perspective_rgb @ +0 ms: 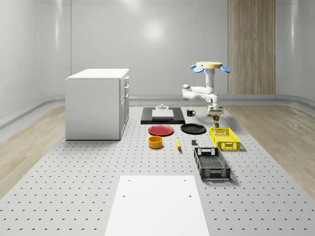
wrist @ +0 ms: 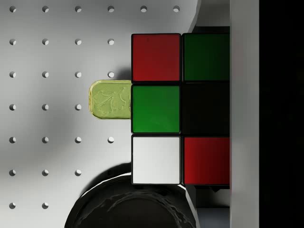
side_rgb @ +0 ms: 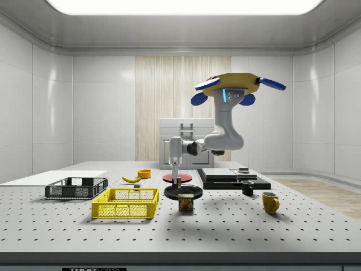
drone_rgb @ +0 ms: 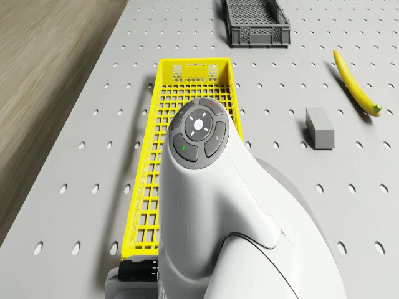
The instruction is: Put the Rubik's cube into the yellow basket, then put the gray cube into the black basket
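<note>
Perforated gray bench [perspective_rgb: 74, 187] is carrying everything, and nearest along it from the yellow basket [perspective_rgb: 225, 138] the gray cube [perspective_rgb: 194, 143] is lying just beside. Past the basket's far end the drone [perspective_rgb: 210, 66] is hovering, its pincer [perspective_rgb: 215, 116] clenching the Rubik's cube [wrist: 180, 109] above a can [side_rgb: 186, 202]; letting go now is risking a drop short of the basket.

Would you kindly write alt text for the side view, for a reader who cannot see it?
A drone hovers above a perforated table, its white arm reaching down so the claw holds the Rubik's cube in the air over a black plate. A yellow basket sits in front, with a black basket toward the view's left.
</note>
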{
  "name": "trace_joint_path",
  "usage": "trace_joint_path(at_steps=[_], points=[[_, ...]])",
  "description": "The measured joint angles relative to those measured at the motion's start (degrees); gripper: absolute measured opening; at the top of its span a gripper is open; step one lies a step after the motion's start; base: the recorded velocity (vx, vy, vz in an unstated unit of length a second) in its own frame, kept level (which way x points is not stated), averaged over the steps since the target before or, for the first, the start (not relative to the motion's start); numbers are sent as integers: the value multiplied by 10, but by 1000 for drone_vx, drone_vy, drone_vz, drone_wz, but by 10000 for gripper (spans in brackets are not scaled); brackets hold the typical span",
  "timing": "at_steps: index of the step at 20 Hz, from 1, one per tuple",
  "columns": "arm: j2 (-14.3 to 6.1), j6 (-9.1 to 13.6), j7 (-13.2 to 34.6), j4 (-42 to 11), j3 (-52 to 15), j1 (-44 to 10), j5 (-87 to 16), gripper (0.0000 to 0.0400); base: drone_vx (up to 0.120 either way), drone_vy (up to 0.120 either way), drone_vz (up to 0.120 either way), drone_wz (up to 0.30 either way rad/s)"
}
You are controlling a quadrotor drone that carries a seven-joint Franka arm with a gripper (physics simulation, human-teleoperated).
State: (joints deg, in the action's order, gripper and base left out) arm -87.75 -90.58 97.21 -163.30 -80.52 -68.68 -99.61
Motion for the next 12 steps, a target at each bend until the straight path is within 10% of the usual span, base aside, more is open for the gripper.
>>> trace_joint_path(at_steps=[12], points=[[-8,-8,1,0,-1,-1,3,325,120,0,0,0]])
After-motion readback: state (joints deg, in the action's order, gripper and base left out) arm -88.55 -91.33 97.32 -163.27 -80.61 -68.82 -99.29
